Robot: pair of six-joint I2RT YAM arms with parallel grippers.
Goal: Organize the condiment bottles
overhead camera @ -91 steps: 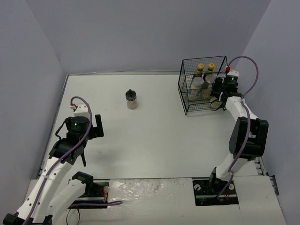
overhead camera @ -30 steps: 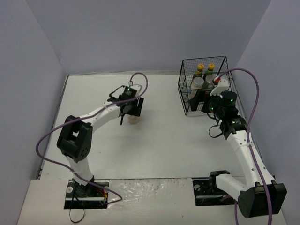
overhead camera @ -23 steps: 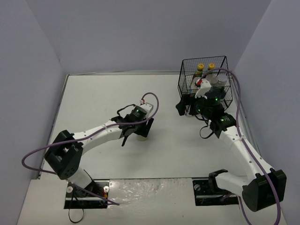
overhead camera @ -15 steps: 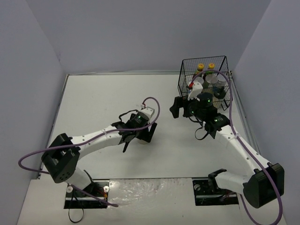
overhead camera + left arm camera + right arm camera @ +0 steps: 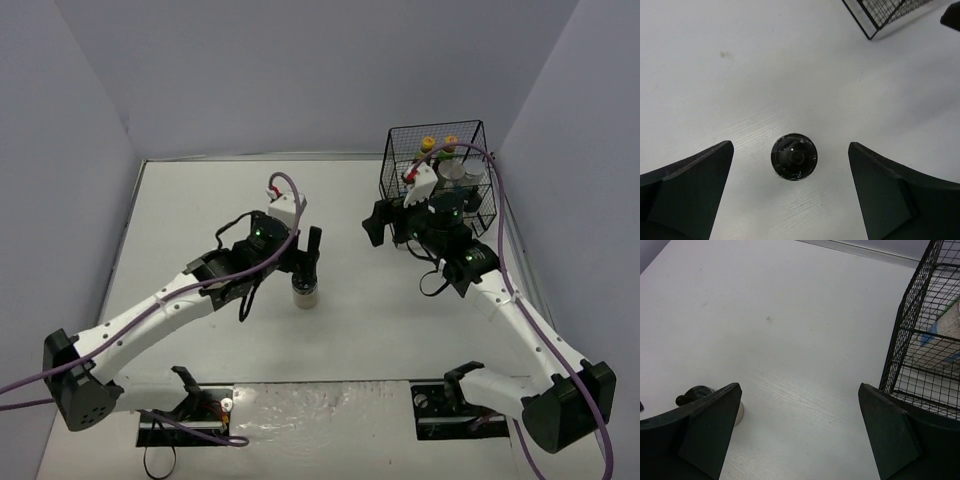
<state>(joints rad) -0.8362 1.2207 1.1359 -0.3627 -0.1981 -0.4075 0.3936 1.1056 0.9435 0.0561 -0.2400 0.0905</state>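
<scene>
A clear shaker with a black cap stands upright on the white table, near the middle. My left gripper hovers straight above it, open, with its fingers wide on both sides and not touching; in the left wrist view the black cap shows from above between them. My right gripper is open and empty, left of the black wire basket. In the right wrist view the shaker peeks out behind my left finger. Inside the basket stand yellow-capped bottles and silver-lidded jars.
The basket sits at the table's back right, close to the right wall; its wire side fills the right of the right wrist view. Its corner shows at the top of the left wrist view. Purple-grey walls enclose the table.
My left gripper carried the shaker from the back toward the table's middle, set it down and opened. My right gripper swung left, away from the basket.
</scene>
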